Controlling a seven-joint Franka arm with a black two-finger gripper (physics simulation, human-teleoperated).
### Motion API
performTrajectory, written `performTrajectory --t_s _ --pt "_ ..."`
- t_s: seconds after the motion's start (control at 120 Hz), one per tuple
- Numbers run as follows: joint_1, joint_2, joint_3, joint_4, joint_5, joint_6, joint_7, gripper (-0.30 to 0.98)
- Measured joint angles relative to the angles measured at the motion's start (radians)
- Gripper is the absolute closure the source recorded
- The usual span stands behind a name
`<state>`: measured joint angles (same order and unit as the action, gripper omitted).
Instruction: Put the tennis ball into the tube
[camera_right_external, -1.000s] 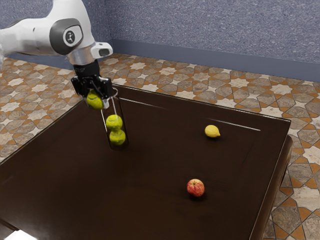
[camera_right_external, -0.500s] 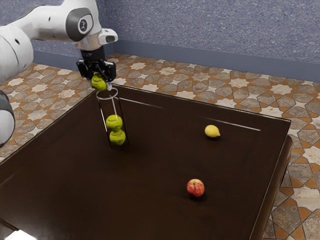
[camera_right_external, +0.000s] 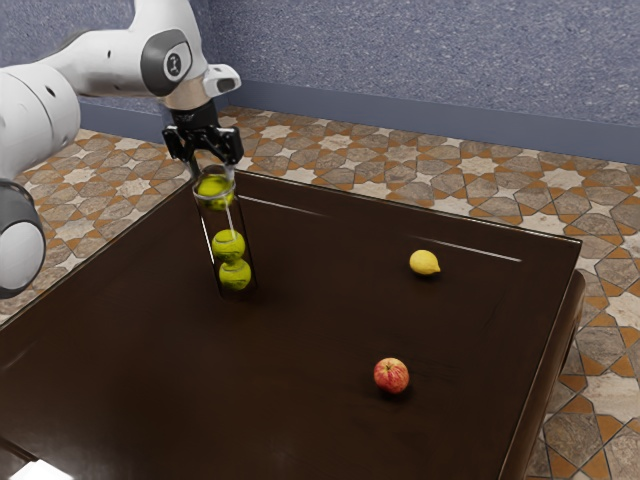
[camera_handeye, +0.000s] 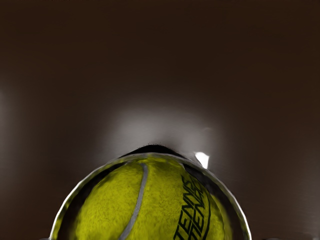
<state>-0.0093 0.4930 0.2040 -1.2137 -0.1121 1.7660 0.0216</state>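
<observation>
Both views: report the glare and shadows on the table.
Exterior view: dark shadows under the apple and lemon, thin pale streaks along the table's far side; wrist view: a soft, pale glow on the tabletop beside the tube, with a small, bright white patch near its rim.

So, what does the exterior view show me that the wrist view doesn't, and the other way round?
Exterior view: my gripper, fingers spread, above the tube's mouth; two lower balls stacked inside the tube; a lemon and an apple.

Wrist view: black lettering and a gray seam on the top ball.

Both: that top ball inside the tube's upper end, and the dark tabletop.
</observation>
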Motion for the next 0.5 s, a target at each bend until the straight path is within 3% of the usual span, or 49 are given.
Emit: performTrajectory --t_s 0.15,0.35,0.5 --pt "0.001 -0.029 0.002 -0.025 -0.015 0.003 0.001 0.08" --pt "-0.005 -0.34 -0.062 -0.299 0.01 -0.086 0.003 0.03" --pt "-0.015 -0.415 -0.083 -0.326 0.055 -0.128 0.017 0.02"
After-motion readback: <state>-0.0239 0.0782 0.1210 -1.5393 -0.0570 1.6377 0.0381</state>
